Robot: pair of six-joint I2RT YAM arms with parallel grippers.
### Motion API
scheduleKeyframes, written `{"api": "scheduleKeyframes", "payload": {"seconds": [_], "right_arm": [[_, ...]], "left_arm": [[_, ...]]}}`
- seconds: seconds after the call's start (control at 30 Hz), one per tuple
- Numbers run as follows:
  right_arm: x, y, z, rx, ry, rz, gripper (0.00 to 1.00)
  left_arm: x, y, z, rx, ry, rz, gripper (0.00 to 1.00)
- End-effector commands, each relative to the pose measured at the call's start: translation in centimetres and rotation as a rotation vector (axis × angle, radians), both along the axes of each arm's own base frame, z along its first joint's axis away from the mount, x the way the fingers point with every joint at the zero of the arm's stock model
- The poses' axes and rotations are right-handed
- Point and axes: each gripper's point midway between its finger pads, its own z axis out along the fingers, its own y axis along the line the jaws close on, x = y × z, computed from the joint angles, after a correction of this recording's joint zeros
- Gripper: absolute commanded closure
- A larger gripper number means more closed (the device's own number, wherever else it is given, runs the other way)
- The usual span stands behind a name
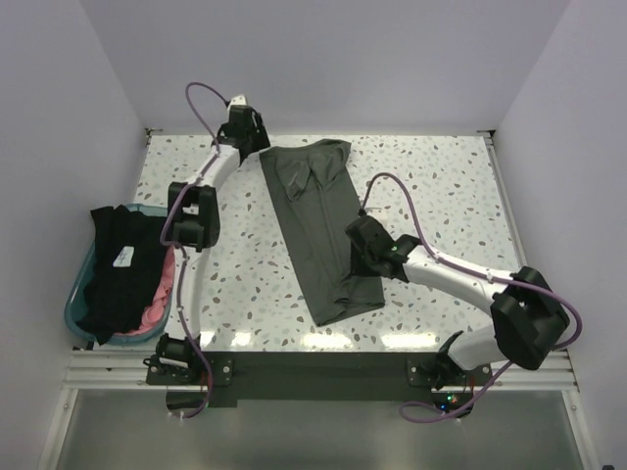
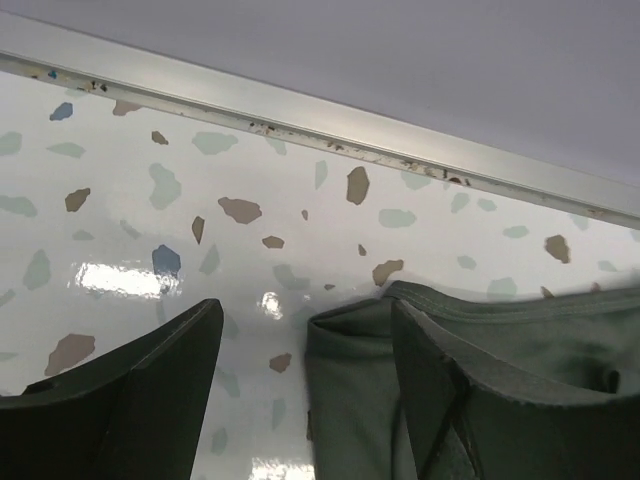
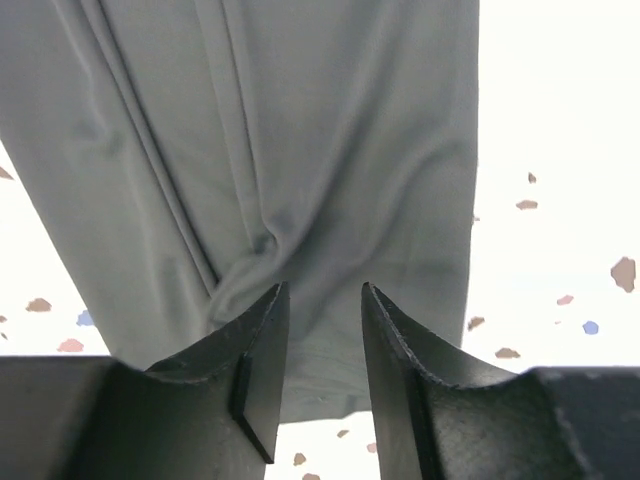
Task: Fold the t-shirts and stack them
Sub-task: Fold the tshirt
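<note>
Up close, the right arm reaches in low from the right, elbow bent. The right gripper (image 3: 322, 292) sits over the near half of the olive-green t-shirt (image 1: 318, 225), fingers a narrow gap apart at a pucker; can't tell if cloth is pinched. The shirt lies in a long folded strip on the table (image 1: 441, 196). Off left, the black shirt (image 1: 118, 264) and pink shirt (image 1: 162, 284) are heaped in the tub (image 1: 73, 294). At the far end, the left arm is stretched out and the left gripper (image 2: 305, 310) is spread wide, one finger over bare table, one over the shirt's corner.

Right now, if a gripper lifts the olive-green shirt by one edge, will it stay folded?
Probably not: the olive-green shirt shows soft creases and a pucker, so it looks floppy and would likely drape open. It looks thin, probably light. Pushed on the glossy table, it may bunch.
</note>
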Motion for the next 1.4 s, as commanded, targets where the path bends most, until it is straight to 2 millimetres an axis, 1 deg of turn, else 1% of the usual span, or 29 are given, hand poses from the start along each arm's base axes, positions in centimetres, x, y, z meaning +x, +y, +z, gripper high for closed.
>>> {"api": "scheduleKeyframes", "payload": {"seconds": [0.0, 0.03, 0.07, 0.1, 0.17, 0.2, 0.23, 0.27, 0.3, 0.33, 0.37, 0.4, 0.43, 0.47, 0.5, 0.53, 0.57, 0.6, 0.67, 0.7, 0.77, 0.8, 0.87, 0.93, 0.97, 1.0, 1.07, 1.23, 1.37], "right_arm": [[-1.6, -1.6, -0.4, -0.029, 0.006, -0.01, 0.63], [-2.3, -2.1, -1.2, -0.038, 0.024, -0.012, 0.64], [-2.6, -2.1, -1.2, -0.026, 0.023, -0.011, 0.65], [-3.2, -2.6, -1.9, -0.033, 0.036, -0.017, 0.66], [-3.5, -2.5, -2.2, -0.023, 0.04, -0.014, 0.65], [-3.7, -2.6, -2.3, -0.025, 0.043, -0.014, 0.66], [-3.9, -2.4, -2.4, -0.026, 0.044, -0.006, 0.66], [-3.9, -2.4, -2.5, -0.03, 0.046, -0.004, 0.66], [-4.1, -2.5, -2.7, -0.038, 0.048, -0.005, 0.65], [-4.2, -2.4, -2.9, -0.04, 0.051, 0.001, 0.65], [-4.3, -2.3, -3.0, -0.04, 0.054, 0.001, 0.64], [-4.5, -2.6, -3.4, -0.05, 0.058, -0.006, 0.64], [-4.7, -2.4, -3.5, -0.048, 0.058, -0.003, 0.64], [-4.8, -2.5, -3.7, -0.052, 0.058, -0.006, 0.64], [-5.0, -2.7, -4.0, -0.056, 0.062, -0.012, 0.64], [-5.1, -2.8, -4.2, -0.057, 0.064, -0.014, 0.64], [-5.1, -2.8, -4.3, -0.057, 0.063, -0.014, 0.63], [-5.3, -3.0, -4.6, -0.059, 0.068, -0.016, 0.63], [-5.4, -3.0, -5.0, -0.063, 0.074, -0.016, 0.63], [-5.5, -3.0, -5.2, -0.065, 0.078, -0.018, 0.63], [-5.5, -3.0, -5.4, -0.066, 0.078, -0.019, 0.63], [-5.6, -3.1, -5.4, -0.068, 0.077, -0.023, 0.65], [-5.5, -3.4, -5.3, -0.069, 0.067, -0.035, 0.71], [-5.7, -3.7, -5.2, -0.068, 0.066, -0.04, 0.78], [-5.8, -4.0, -4.9, -0.066, 0.054, -0.052, 0.86], [-5.7, -3.9, -4.7, -0.06, 0.049, -0.053, 0.87], [-6.0, -4.4, -4.4, -0.062, 0.047, -0.063, 0.93], [-6.5, -5.5, -2.7, -0.04, 0.017, -0.098, 0.89], [-6.8, -6.0, -2.3, -0.037, 0.012, -0.108, 0.86]], "left_arm": [[0.2, -1.7, 15.7, -0.069, -0.291, -0.047, 0.27], [-0.5, -1.4, 15.4, -0.068, -0.272, -0.031, 0.27], [-1.1, -1.1, 15.7, -0.074, -0.266, -0.015, 0.27], [-2.3, -0.8, 16.2, -0.095, -0.254, 0.011, 0.28], [-3.8, -0.9, 16.1, -0.12, -0.237, 0.031, 0.3], [-5.3, -0.8, 15.4, -0.134, -0.21, 0.05, 0.3], [-6.0, -0.9, 15.2, -0.144, -0.2, 0.054, 0.3], [-6.6, -1.3, 14.9, -0.152, -0.192, 0.047, 0.31], [-8.1, -2.0, 13.8, -0.161, -0.158, 0.04, 0.32], [-8.9, -2.5, 13.3, -0.168, -0.142, 0.036, 0.32], [-9.9, -3.7, 13.9, -0.18, -0.15, 0.013, 0.33], [-11.3, -4.3, 11.9, -0.177, -0.107, 0.004, 0.33], [-12.0, -4.9, 11.5, -0.181, -0.1, -0.003, 0.34], [-13.1, -6.3, 12.2, -0.193, -0.11, -0.029, 0.34], [-14.5, -6.7, 10.4, -0.189, -0.076, -0.033, 0.34], [-15.3, -7.2, 10.0, -0.19, -0.067, -0.039, 0.34], [-16.4, -8.5, 10.5, -0.205, -0.071, -0.057, 0.35], [-17.8, -8.9, 8.7, -0.198, -0.036, -0.069, 0.35], [-19.5, -10.3, 8.4, -0.208, -0.027, -0.091, 0.36], [-20.5, -10.4, 7.0, -0.199, 0.0, -0.097, 0.37], [-21.9, -11.2, 6.5, -0.196, 0.017, -0.11, 0.38], [-22.6, -11.1, 5.5, -0.186, 0.036, -0.11, 0.39], [-23.5, -11.4, 5.2, -0.181, 0.043, -0.122, 0.39], [-24.2, -11.2, 4.2, -0.163, 0.067, -0.123, 0.4], [-24.7, -11.0, 3.4, -0.154, 0.087, -0.122, 0.41], [-24.9, -11.0, 3.2, -0.153, 0.092, -0.123, 0.41], [-25.2, -10.8, 2.7, -0.142, 0.107, -0.123, 0.42], [-25.7, -10.4, 1.7, -0.117, 0.132, -0.127, 0.42], [-26.1, -10.4, 0.0, -0.097, 0.178, -0.137, 0.43]]}}
